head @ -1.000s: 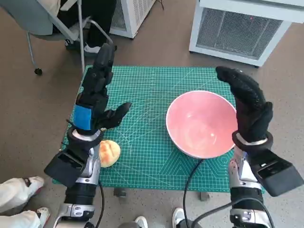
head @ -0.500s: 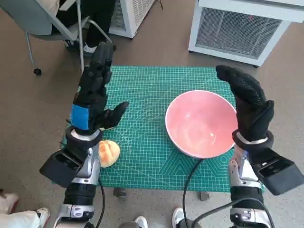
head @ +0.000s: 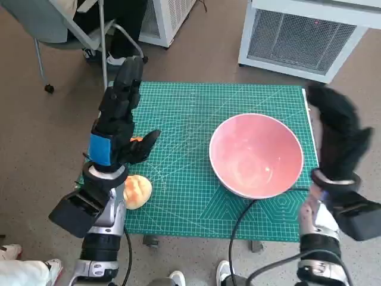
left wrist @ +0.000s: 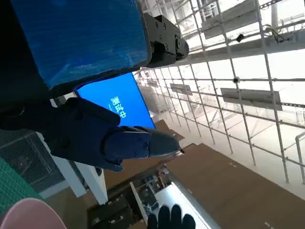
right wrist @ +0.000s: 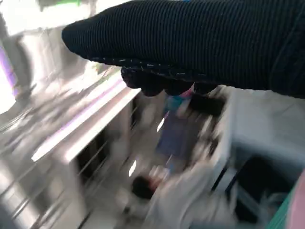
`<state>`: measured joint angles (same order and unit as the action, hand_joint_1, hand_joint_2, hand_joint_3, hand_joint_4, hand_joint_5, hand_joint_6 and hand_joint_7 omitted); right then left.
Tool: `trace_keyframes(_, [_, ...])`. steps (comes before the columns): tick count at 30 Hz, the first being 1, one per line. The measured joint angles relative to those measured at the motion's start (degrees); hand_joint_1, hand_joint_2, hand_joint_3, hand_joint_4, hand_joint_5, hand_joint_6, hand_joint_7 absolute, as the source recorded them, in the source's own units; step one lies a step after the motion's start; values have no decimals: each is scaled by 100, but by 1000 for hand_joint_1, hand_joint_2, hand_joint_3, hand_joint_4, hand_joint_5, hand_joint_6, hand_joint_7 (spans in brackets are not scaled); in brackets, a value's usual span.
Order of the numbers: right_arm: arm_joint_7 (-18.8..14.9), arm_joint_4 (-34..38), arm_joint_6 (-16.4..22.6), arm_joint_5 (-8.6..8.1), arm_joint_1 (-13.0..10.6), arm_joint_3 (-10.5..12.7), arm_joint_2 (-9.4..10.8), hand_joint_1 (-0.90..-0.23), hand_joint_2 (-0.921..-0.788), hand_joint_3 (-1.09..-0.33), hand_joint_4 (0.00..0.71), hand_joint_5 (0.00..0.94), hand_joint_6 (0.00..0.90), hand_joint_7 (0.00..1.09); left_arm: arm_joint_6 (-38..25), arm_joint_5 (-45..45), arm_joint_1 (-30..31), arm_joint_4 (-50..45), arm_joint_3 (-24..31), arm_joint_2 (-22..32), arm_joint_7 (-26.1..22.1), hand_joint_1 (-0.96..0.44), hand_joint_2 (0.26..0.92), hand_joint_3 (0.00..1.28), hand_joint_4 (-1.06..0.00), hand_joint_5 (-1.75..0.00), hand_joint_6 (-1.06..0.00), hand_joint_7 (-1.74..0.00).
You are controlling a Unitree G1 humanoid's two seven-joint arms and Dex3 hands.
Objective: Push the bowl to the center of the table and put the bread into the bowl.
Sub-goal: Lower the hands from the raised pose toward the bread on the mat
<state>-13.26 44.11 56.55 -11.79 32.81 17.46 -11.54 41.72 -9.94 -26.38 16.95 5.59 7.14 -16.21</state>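
Note:
A large pink bowl [head: 256, 155] stands on the right half of the green cutting mat [head: 184, 113]. A golden bread roll [head: 137, 190] lies at the mat's front left corner, partly hidden behind my left wrist. My left hand [head: 116, 125] hovers raised above the mat's left side, fingers stretched out and apart, holding nothing. My gloved right hand [head: 338, 138] is blurred, raised just right of the bowl's rim, fingers extended and empty. In the left wrist view a sliver of the bowl [left wrist: 28, 214] shows beside the left hand [left wrist: 86, 90]. The right wrist view shows the glove [right wrist: 200, 43] and the blurred room behind it.
A white grilled cabinet [head: 309, 36] stands beyond the mat's far right corner. A chair [head: 65, 30] and a seated person's legs are at the far left. A black cable [head: 238, 220] hangs over the front edge. A person's shoe [head: 30, 271] shows at the lower left.
My right hand has swung outward to the right, off the bowl's far rim to beside the mat's right edge. The left hand, bowl and bread stay about where they were.

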Motion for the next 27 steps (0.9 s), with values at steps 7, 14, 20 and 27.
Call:
trace_keyframes(7, [906,807,5,658,-24,53,-180,-448,-921,-966,33,454,-1,556,-29,4,26,-52,-3,-18,15,-599,921,310,-159,-10,-293,-35])
trace_keyframes(14, [1361,1659,-186,964,-30,-20,-283,-454,-921,-950,171,194,-1,552,-35,7,79,-111,0,-14,23,-581,921,318,-161,-7,-295,-31])
trace_keyframes(20, [1257,2422,-649,917,-4,-6,-291,-471,-921,-922,225,71,13,533,-57,10,87,-141,7,7,25,-580,921,319,-162,-5,-296,-28])
trace_keyframes(27, [912,2769,-1119,680,103,69,-84,-496,-921,-907,233,46,25,526,-91,19,91,-162,6,39,30,-582,921,324,-164,-5,-293,-23])
